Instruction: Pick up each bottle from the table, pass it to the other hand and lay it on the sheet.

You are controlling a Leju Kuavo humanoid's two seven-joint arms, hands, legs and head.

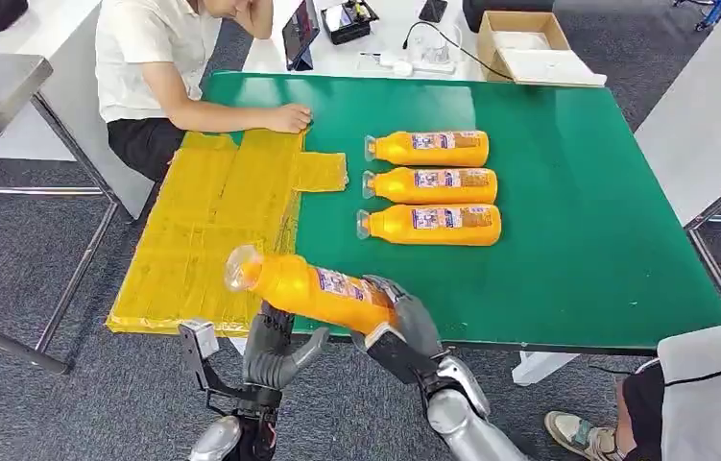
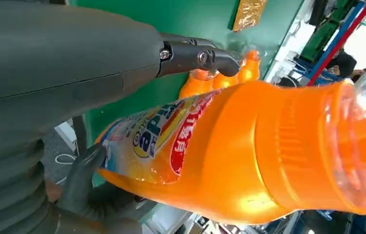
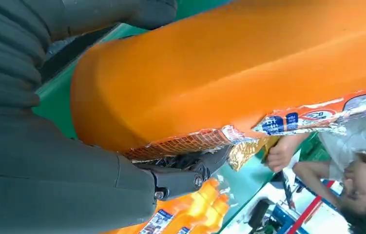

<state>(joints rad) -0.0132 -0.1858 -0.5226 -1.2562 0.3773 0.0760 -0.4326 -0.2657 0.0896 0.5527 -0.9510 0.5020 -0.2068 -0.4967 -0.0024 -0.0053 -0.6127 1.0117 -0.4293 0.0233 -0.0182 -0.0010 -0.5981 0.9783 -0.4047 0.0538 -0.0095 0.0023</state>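
My right hand (image 1: 404,327) grips an orange juice bottle (image 1: 313,288) by its base end, holding it in the air over the table's near edge with its clear cap end pointing left over the yellow sheet (image 1: 212,221). My left hand (image 1: 275,351) is open just under the bottle's neck half, fingers raised toward it; I cannot tell if they touch. In the left wrist view the bottle (image 2: 249,156) lies across in front of the left hand (image 2: 49,58). The right wrist view has the right hand (image 3: 49,185) wrapped around the bottle (image 3: 229,63). Three more orange bottles (image 1: 431,184) lie in a row on the green table (image 1: 577,192).
A person sits at the far left corner with a hand (image 1: 289,117) resting on the sheet's far edge. Another person's leg and shoe (image 1: 587,437) are at the lower right. A cardboard box (image 1: 519,43), a tablet (image 1: 300,31) and cables lie on the white table beyond.
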